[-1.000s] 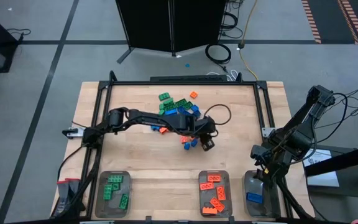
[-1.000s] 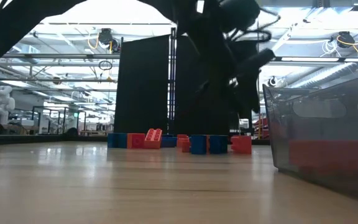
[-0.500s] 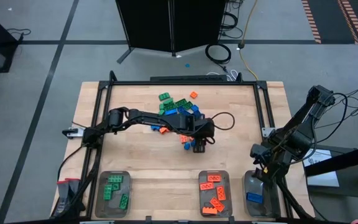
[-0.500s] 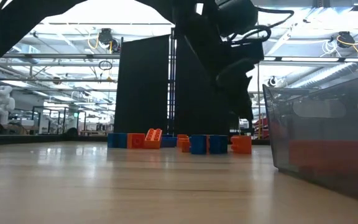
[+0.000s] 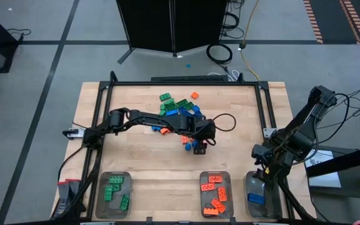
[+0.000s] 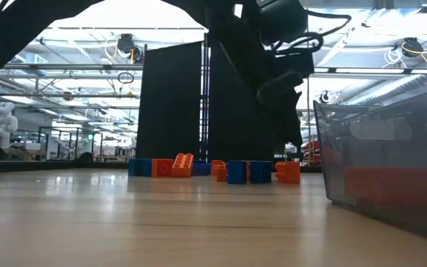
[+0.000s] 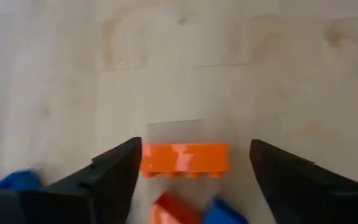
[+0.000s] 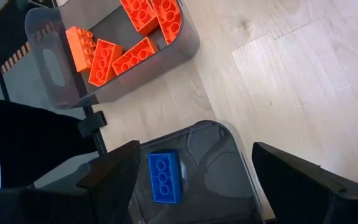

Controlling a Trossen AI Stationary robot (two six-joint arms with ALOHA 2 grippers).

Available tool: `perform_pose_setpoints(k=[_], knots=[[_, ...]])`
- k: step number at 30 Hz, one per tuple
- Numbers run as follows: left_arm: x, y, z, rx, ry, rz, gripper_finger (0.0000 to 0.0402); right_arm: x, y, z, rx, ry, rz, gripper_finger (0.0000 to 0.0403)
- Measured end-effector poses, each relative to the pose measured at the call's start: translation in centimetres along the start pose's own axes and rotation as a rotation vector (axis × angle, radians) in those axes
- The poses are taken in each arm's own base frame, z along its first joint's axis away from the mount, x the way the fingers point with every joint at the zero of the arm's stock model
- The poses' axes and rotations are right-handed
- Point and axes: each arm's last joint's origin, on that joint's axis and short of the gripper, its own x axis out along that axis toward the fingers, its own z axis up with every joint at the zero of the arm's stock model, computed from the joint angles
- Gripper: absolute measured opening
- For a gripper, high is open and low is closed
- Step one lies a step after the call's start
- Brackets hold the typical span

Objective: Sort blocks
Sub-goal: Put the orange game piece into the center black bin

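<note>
Left gripper (image 5: 198,147) over the near edge of the loose pile (image 5: 180,112), fingers (image 7: 114,171) spread wide and empty, straddling an orange brick (image 7: 184,157) that lies flat on the table (image 5: 242,156). Brick between the two fingers but apart from both; another orange piece and a blue one just beside it, toward the wrist. Pile itself at mid-table: green, blue and orange blocks mixed together, well apart from the trays.

Right gripper (image 8: 191,180) parked above the blue tray (image 8: 229,186), jaws wide, nothing held. One blue brick (image 8: 164,177) inside that tray. Next to it, toward the table's middle, the orange tray (image 5: 215,192) with several orange bricks. Beyond that, well apart, the green tray (image 5: 114,194) with a few green ones.

Step in hand, by the look of it: picking an orange brick out of the pile, at the point just before the grasp. Sorting only partly done, with most blocks still unsorted.

Next move calls for a short drop so the pads flank the brick's short ends, then a squeeze. Care needed with the neighbouring orange and blue pieces, close enough to be nudged or pinched along with it. After that, a lift and a carry to the orange tray.
</note>
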Motion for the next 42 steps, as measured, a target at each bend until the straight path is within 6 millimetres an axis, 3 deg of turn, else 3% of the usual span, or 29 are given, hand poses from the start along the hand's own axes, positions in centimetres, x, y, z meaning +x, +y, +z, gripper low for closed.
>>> perform_pose_setpoints(k=[7,13,26,33,38,42], knots=[[0.0,-0.1,-0.4,-0.034,0.039,-0.020,0.0368,0.0,0.0,0.1,0.001,-0.051,-0.011,0.0304],[0.0,-0.1,-0.2,0.003,0.016,-0.019,0.0370,0.0,0.0,0.1,0.001,-0.051,-0.012,0.0304],[4.4,-0.4,-2.0,0.003,0.089,-0.039,0.0370,0.0,0.0,0.1,0.007,-0.043,-0.011,0.0304],[4.6,-0.2,-2.0,0.027,0.087,-0.050,0.0370,0.0,-0.1,0.1,0.001,-0.042,-0.017,0.0304],[4.6,-0.1,-2.0,0.044,0.082,-0.050,0.0346,0.0,-0.2,0.1,-0.002,-0.039,-0.028,0.0304],[4.6,-0.2,-2.0,0.045,0.086,-0.051,0.0292,0.0,-0.3,0.1,-0.003,-0.038,-0.035,0.0304]])
